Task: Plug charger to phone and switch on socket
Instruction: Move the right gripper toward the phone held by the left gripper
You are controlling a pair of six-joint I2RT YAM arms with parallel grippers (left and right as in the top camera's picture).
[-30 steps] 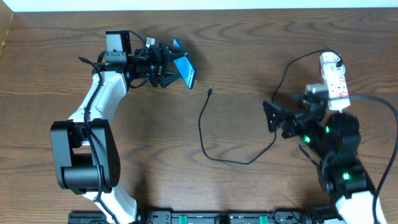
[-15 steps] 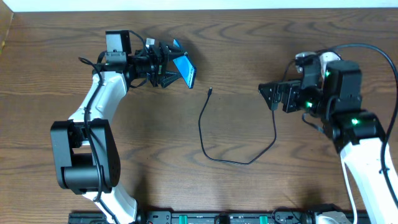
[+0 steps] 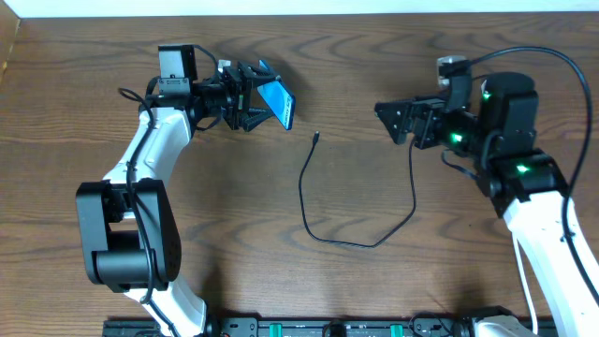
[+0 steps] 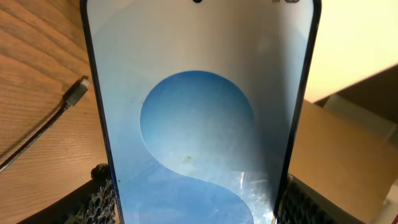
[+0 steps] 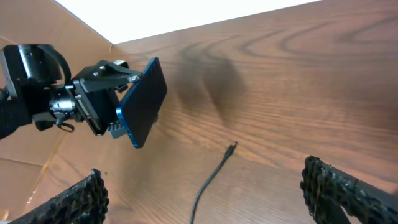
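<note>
My left gripper (image 3: 251,96) is shut on the phone (image 3: 279,101) and holds it tilted above the table at the back left. The phone's blue screen fills the left wrist view (image 4: 199,124), between the fingers (image 4: 199,208). It also shows edge-on in the right wrist view (image 5: 143,102). The charger's black cable (image 3: 304,192) lies looped on the table, its plug tip (image 3: 316,138) a little right of the phone; the tip also shows in both wrist views (image 4: 76,93) (image 5: 231,148). My right gripper (image 3: 388,117) is open and empty, above the table right of the tip. The socket and the adapter head are hidden under my right arm.
A cardboard box (image 4: 348,143) stands beyond the table's edge past the phone. The table's back edge (image 5: 186,28) meets a white wall. The cable's right part (image 3: 413,187) runs under my right arm.
My right arm has swung toward the back of the table and left, over where the socket lay, its open gripper now nearer the cable tip. The left arm and phone have held still.
</note>
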